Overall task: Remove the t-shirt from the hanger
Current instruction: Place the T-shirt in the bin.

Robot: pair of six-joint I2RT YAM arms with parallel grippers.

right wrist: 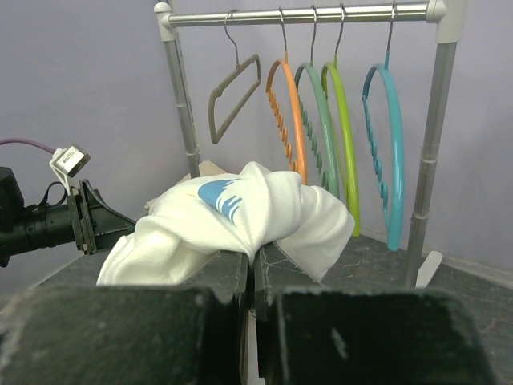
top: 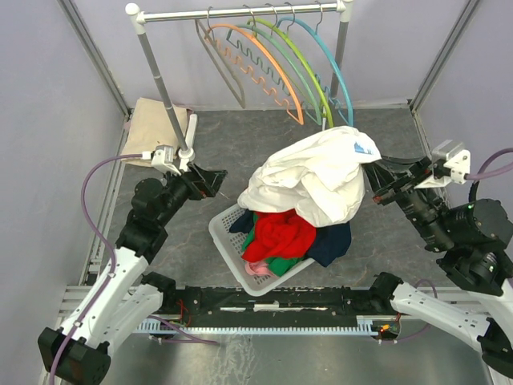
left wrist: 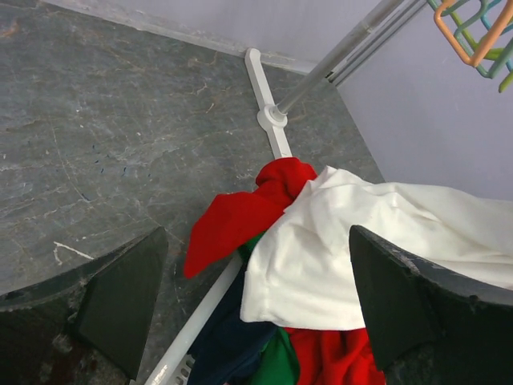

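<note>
The white t-shirt with a blue print hangs bunched above the laundry basket. My right gripper is shut on a fold of it at its right side. In the right wrist view the cloth is pinched between the closed fingers of the gripper. Several hangers hang bare on the rail behind: grey, orange, green, lime and blue. My left gripper stands open just left of the basket, nothing in it. In the left wrist view, the t-shirt lies beyond the wide-apart fingers of that gripper.
The basket holds red, green and navy clothes under the shirt. The clothes rack spans the back, its left post slanting down to near my left gripper. A beige cushion lies at the back left.
</note>
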